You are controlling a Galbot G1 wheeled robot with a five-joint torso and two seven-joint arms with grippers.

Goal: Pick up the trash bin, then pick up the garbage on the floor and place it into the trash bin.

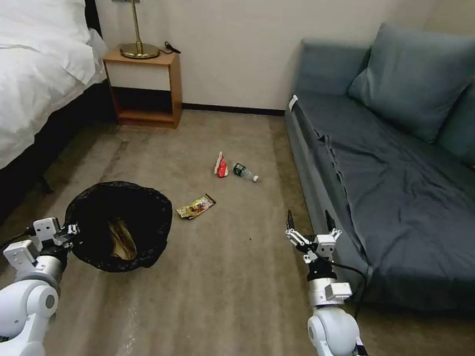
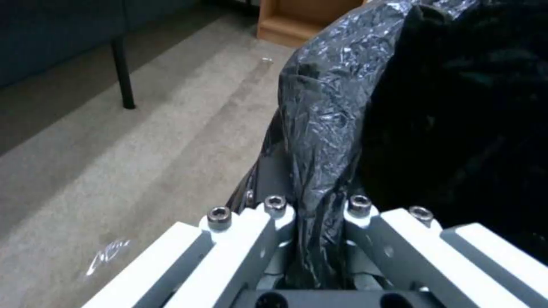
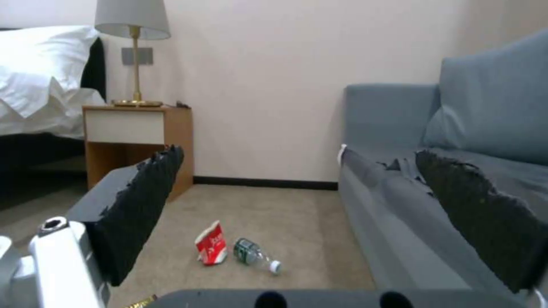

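Left tool [image 1: 69,230], lower left of head view, clamped shut on the bag-lined rim of the trash bin [image 1: 118,225]; brown paper [image 1: 122,239] sits inside it. Gold wrapper [image 1: 195,206] on carpet just right of bin; red packet [image 1: 222,166] and bottle [image 1: 245,172] near centre. Right tool [image 1: 309,232], lower right beside sofa [image 1: 394,176], wide open, holding nothing.

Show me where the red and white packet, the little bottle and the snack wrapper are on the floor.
red-and-white packet [image 1: 222,166]: head view, on its red lower face.
small bottle [image 1: 242,170]: head view, on the green label.
snack wrapper [image 1: 196,206]: head view, at its middle.
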